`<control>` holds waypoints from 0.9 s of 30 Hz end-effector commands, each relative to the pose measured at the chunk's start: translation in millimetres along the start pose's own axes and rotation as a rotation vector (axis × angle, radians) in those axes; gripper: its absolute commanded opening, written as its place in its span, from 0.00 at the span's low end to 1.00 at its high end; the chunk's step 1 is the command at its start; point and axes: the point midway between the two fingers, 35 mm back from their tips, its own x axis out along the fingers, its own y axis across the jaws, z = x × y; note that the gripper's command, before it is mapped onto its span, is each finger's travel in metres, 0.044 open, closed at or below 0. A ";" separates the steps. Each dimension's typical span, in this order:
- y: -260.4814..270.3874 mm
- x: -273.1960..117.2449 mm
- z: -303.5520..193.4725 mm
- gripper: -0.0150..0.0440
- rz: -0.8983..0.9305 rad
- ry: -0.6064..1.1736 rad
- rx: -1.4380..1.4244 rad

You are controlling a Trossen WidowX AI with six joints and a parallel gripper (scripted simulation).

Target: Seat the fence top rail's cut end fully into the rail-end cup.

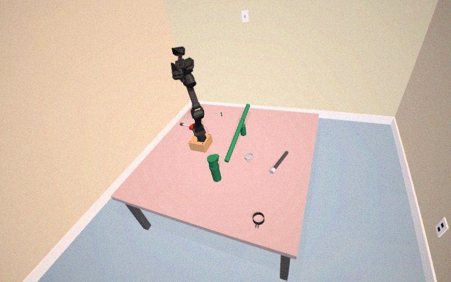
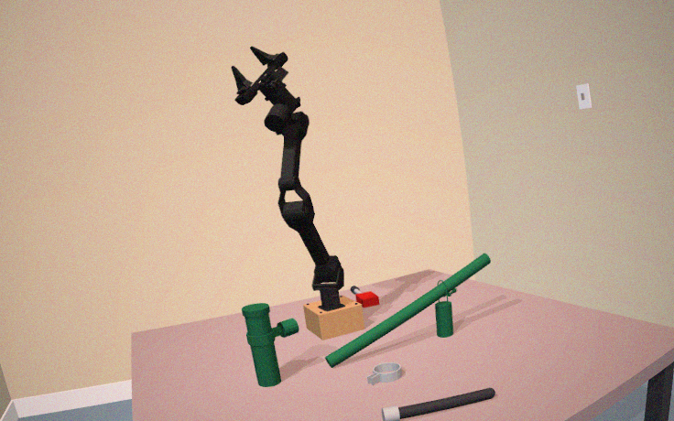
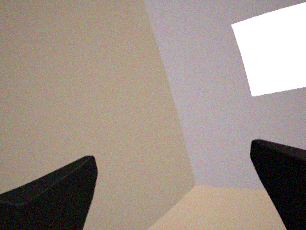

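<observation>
Exterior view shows a black robot arm rising from a tan block, its gripper raised high above the pink table, fingers spread wide around nothing and tilted up to the left. Well apart from it, the green rail slants through a wire loop on the short green post, its near left end low, its far right end high. Left of that low end stands the big green post, capped, a band around its upper part. From the band juts a green cup, with the rail outside it. No writing can be read on the wall plates.
</observation>
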 end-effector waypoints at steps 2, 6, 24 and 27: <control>-4.0 -0.7 -4.3 1.00 -0.025 0.010 -0.018; -38.4 -11.9 -39.4 1.00 -0.180 0.117 -0.133; -208.7 -173.3 -74.0 1.00 -0.899 0.605 -0.796; -225.8 -209.7 -52.7 1.00 -1.035 0.672 -0.921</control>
